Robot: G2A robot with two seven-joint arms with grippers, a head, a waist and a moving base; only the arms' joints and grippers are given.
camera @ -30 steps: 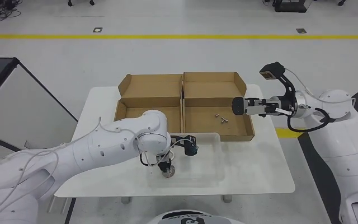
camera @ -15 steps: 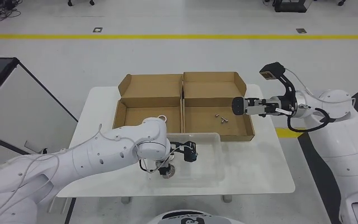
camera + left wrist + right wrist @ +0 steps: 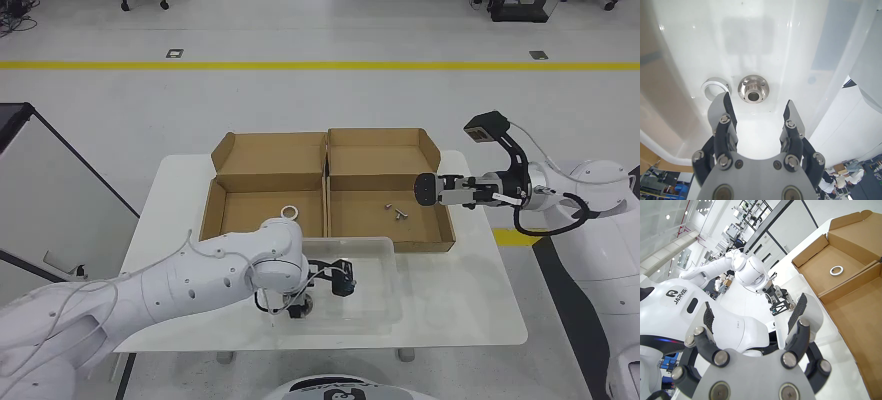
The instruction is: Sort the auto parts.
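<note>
A flanged steel bushing [image 3: 753, 92] and a silver collar [image 3: 712, 89] lie side by side, just apart, on the floor of the clear plastic bin [image 3: 375, 300]. The left hand [image 3: 757, 103] hangs over them, fingers spread wide and empty. Behind the bin, the left cardboard box [image 3: 240, 210] holds a ring [image 3: 291, 211], and the right box [image 3: 360, 215] holds three small bolts [image 3: 396, 210]. The right hand [image 3: 427, 189] hovers above that box's right side, fingers apart, holding nothing. Everything sits on the white table [image 3: 470, 300].

The boxes [image 3: 380, 160] are brown, the table [image 3: 470, 290] white, the bin [image 3: 378, 300] clear, the flange [image 3: 753, 91] and ring [image 3: 715, 81] silver
</note>
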